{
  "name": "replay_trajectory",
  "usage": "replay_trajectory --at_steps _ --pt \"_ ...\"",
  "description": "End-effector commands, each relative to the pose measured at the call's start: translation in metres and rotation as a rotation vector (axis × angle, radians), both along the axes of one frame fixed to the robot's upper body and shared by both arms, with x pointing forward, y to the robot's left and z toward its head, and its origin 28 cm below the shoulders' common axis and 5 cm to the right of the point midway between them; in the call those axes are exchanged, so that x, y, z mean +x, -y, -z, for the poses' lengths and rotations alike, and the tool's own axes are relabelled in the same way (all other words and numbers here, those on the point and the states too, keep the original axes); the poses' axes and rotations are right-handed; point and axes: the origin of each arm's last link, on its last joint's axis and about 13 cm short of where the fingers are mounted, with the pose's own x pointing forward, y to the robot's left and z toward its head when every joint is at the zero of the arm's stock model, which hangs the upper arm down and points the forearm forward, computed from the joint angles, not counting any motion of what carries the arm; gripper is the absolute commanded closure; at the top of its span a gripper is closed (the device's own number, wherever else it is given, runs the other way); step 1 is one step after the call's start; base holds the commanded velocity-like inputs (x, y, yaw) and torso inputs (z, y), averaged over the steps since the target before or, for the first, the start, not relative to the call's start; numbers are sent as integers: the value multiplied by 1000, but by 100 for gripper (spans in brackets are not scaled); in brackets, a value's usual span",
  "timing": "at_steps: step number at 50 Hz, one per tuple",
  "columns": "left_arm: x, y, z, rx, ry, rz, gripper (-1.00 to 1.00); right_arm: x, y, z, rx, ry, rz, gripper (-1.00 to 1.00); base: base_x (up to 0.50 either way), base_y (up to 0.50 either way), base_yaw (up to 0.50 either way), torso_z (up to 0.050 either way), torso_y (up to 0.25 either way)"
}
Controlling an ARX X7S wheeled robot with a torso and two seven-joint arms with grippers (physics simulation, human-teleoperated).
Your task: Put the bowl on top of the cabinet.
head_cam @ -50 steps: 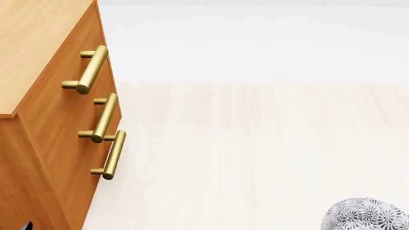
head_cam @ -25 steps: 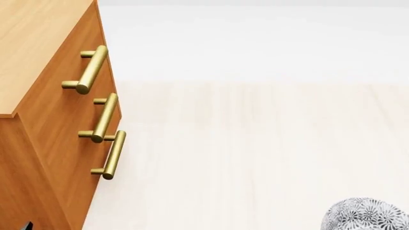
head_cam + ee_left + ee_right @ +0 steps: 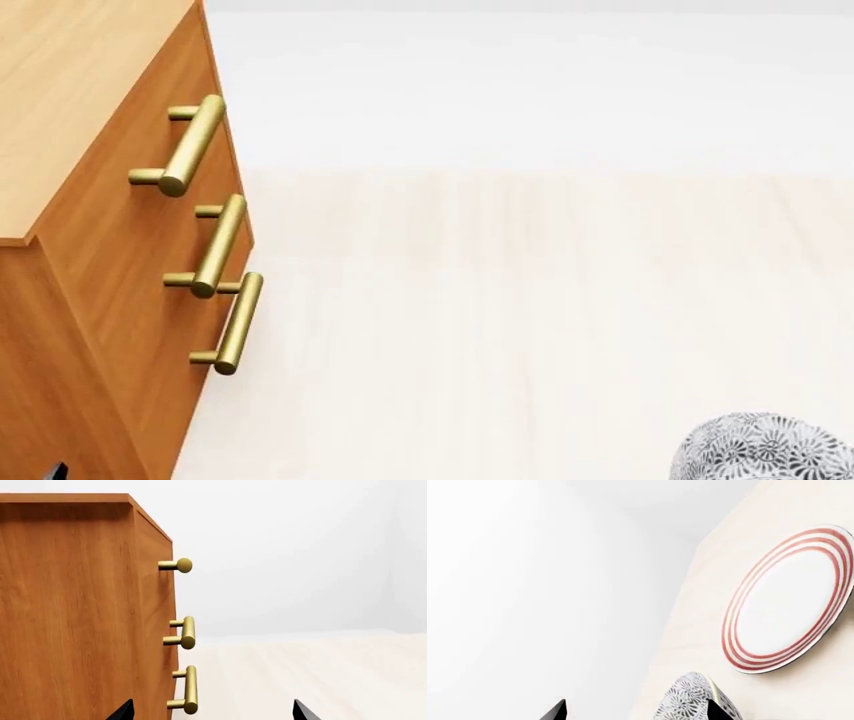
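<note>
The bowl (image 3: 763, 448), white with a dense grey floral pattern, rests on the pale floor at the head view's lower right edge, partly cut off. The orange-brown cabinet (image 3: 94, 300) with its lighter wood top (image 3: 67, 90) stands at the left, far from the bowl. In the right wrist view the bowl (image 3: 694, 700) lies just in front of one fingertip (image 3: 715, 711) of my right gripper (image 3: 636, 712), which is open. My left gripper (image 3: 212, 712) is open too, facing the cabinet's corner (image 3: 80, 620) with nothing between its tips.
Three brass bar handles (image 3: 214, 245) stick out from the cabinet's drawer fronts. A flat white plate with red rings (image 3: 790, 600) lies on the floor beyond the bowl. Pale wood floor (image 3: 534, 300) stretches between cabinet and bowl.
</note>
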Motion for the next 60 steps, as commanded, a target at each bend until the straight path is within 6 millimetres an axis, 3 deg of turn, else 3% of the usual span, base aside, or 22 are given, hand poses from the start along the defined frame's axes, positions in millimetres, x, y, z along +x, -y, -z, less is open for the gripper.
replay_trajectory --at_steps 1,19,46,60 --pt "0 0 0 0 -1 1 -100 2 3 3 45 -31 23 -100 0 0 0 0 0" --pt "1 1 0 2 -2 4 -100 9 6 10 94 -94 39 -100 0 0 0 0 0" --pt "1 1 1 4 -1 5 -100 40 9 20 81 -228 -77 -100 0 0 0 0 0" --pt "2 2 2 3 -7 7 -100 41 10 22 99 -230 -72 -100 0 0 0 0 0"
